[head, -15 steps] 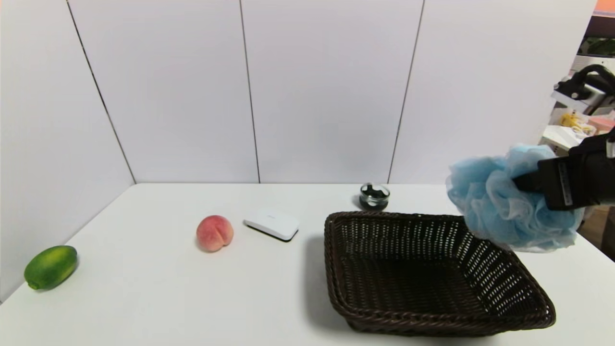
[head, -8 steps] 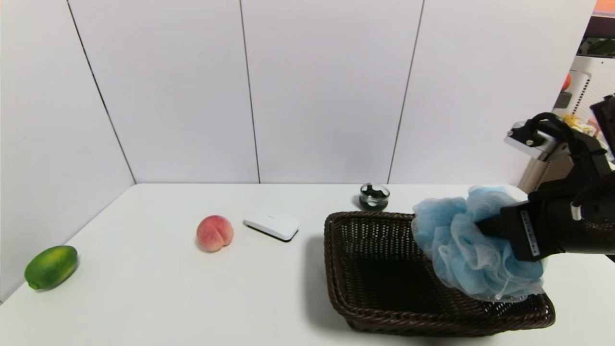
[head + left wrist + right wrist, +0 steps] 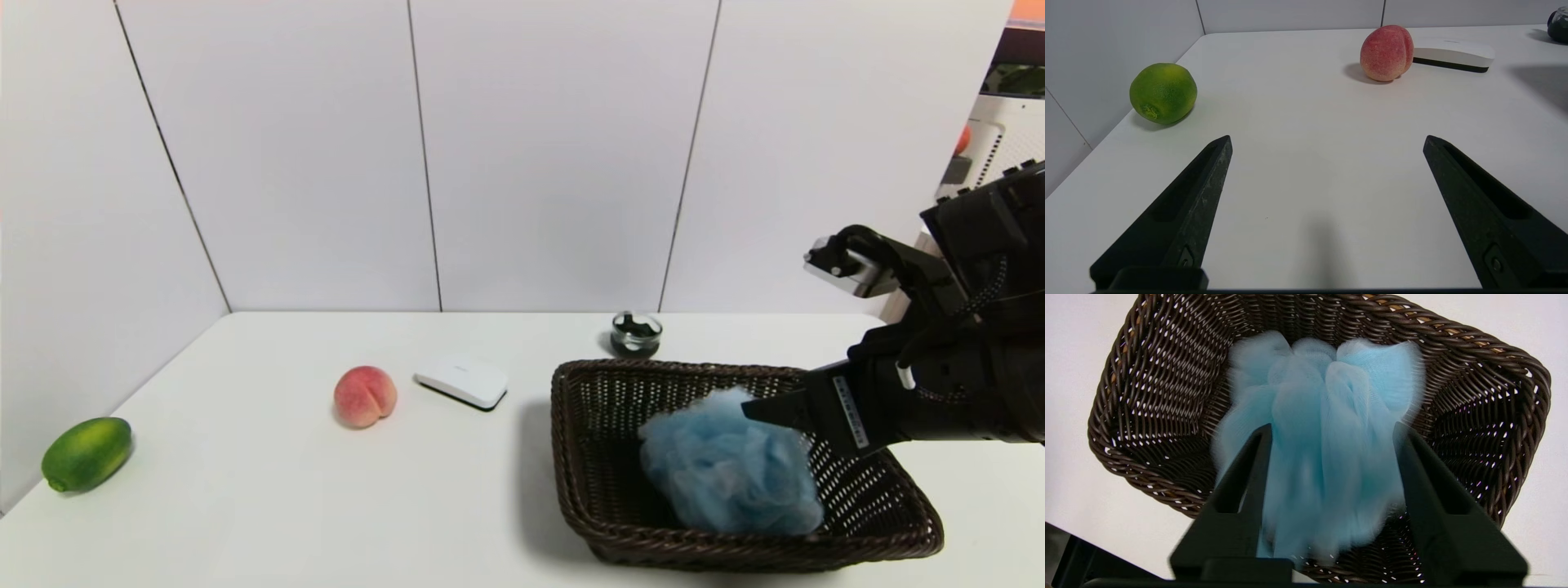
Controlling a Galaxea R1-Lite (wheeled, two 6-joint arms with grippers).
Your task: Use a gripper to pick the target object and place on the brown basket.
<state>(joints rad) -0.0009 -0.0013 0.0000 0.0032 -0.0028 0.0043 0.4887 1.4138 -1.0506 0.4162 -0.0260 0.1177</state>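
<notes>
Inside the brown basket (image 3: 890,535), toward its near right side, the blue bath puff (image 3: 729,474) is lying loose while the right hand (image 3: 755,408) is hovering open just above it. Mesh could be snagging a finger, dragging it out on retreat. The left hand (image 3: 1327,141) is idling open over the worktop (image 3: 286,498).

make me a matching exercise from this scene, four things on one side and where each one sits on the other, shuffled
Things:
1. puff
2. peach
3. green fruit
4. right tool

Places:
A. by the table's left edge, alone
B. inside the basket
C. above the basket's right side, fingers spread
D. beside the white box

Pairs: 1-B, 2-D, 3-A, 4-C
</notes>
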